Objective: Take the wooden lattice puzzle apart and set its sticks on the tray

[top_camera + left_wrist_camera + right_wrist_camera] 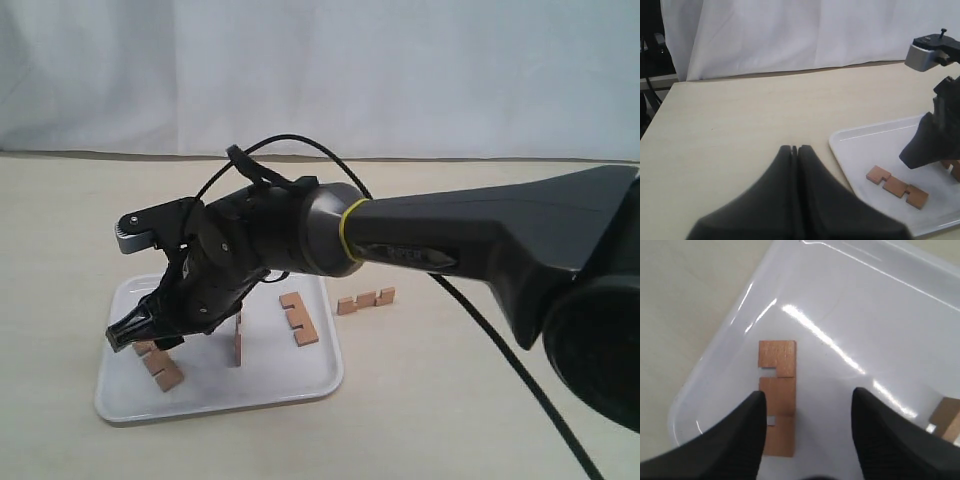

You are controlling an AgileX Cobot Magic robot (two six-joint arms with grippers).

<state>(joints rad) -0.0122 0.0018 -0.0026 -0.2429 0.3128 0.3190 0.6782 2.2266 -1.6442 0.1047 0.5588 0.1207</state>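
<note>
The right gripper (133, 332) reaches across from the right and hangs low over the near-left corner of the tray (275, 372). Its jaws stand well apart and there is nothing between them. In the right wrist view the two dark fingers (740, 440) frame a patch of white tray (850, 305), and the first stick (777, 397) lies flat there. It runs lengthways along the inner edge of one finger rather than midway in the gap, with its notches facing that finger. I cannot tell whether that finger touches the wood or sits just above it.

From where I stand, the first stick (161, 366) lies directly below the fingertips, near the tray's front-left rim. The lattice is already apart. A second stick (238, 340) stands upright near the middle of the tray, just beside the gripper's body. A third stick (298, 318) lies flat towards the tray's far-right corner. The fourth stick (365, 299) lies on the table (450, 400), a little outside the tray's right rim.

The left gripper (795, 149) is off to the side over bare table, well apart from the tray (865, 145). Its jaws are pressed together and hold nothing.
</note>
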